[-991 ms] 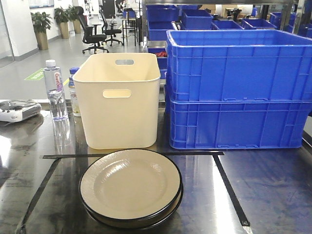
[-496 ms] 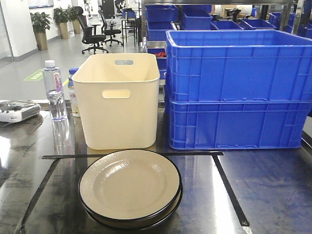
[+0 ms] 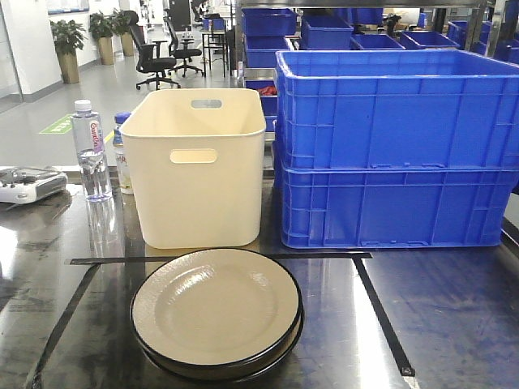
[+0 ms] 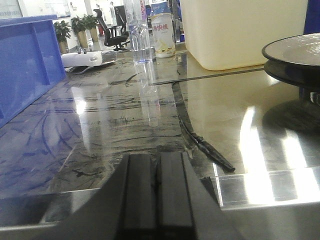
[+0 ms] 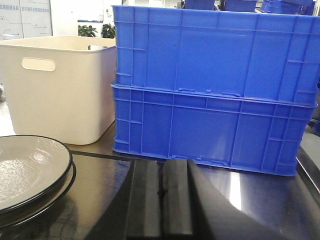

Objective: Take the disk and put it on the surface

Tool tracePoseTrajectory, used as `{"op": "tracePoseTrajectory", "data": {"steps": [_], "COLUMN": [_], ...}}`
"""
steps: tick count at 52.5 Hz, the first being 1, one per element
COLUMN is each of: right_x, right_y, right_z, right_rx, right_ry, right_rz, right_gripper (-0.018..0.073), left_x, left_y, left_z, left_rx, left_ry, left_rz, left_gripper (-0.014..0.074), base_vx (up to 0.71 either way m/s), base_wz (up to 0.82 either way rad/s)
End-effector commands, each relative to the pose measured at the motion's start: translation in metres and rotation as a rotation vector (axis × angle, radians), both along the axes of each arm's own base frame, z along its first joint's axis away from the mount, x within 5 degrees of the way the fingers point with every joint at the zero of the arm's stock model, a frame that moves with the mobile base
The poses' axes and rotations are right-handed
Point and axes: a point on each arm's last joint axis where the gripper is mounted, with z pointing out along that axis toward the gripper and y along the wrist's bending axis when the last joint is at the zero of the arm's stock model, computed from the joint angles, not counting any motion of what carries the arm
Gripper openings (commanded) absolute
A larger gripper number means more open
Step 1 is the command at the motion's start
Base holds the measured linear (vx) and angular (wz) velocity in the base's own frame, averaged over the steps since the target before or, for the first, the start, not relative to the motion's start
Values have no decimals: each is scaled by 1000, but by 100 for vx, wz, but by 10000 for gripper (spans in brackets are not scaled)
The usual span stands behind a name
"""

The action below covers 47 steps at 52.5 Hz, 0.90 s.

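Two stacked disks, cream plates with black rims [image 3: 216, 312], lie inside the black tape rectangle on the shiny metal surface [image 3: 442, 316]. The stack shows at the right edge of the left wrist view [image 4: 295, 52] and at the lower left of the right wrist view [image 5: 27, 172]. My left gripper [image 4: 157, 160] is shut with nothing in it, low over the surface, left of the plates. My right gripper [image 5: 162, 167] is also shut and empty, to the right of the plates. Neither gripper appears in the front view.
A cream plastic bin [image 3: 199, 166] stands just behind the plates. Two stacked blue crates [image 3: 393, 150] fill the back right. A water bottle [image 3: 91, 150], a second bottle [image 3: 122, 158] and a white device [image 3: 28, 182] stand at the left. Another blue crate [image 4: 25, 65] is at my left gripper's left.
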Motion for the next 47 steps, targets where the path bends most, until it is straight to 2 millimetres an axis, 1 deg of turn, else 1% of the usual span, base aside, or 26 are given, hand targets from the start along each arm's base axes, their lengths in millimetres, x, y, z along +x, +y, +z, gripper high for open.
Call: {"op": "tracePoseTrajectory", "data": {"steps": [1,13,17,22,26,40,47], "right_x": [-1,-1,-2,-4,-5,-4,-3], "right_y": [1,1,6,13,16,12,9], "right_z": [10,10,12,12,10,0,-4], "right_rx": [39,47,131,110,88,108,88], "right_ry": [-21,-20,-16,-20,0,113,130], "right_rz": [13,15,73,154,179,129,98], "right_gripper": [-9,-9,-9,-9,-9,-9,-9], "left_x": [-1,-1,-1,-1,-1,-1,-1], "left_y": [0,0,0,0,0,0,0], "left_z": [4,4,4,4,4,4,4], "left_rx": [-5,-5,-5,-5,-5,-5,-5], "left_ry": [-83,-83,-83,-83,-83,-83,-83], "left_rz": [-3,-3,-3,-3,-3,-3,-3], "left_gripper": [-2,-2,-2,-2,-2,-2,-2], "base_vx": [0,0,0,0,0,0,0], "base_wz": [0,0,0,0,0,0,0]}}
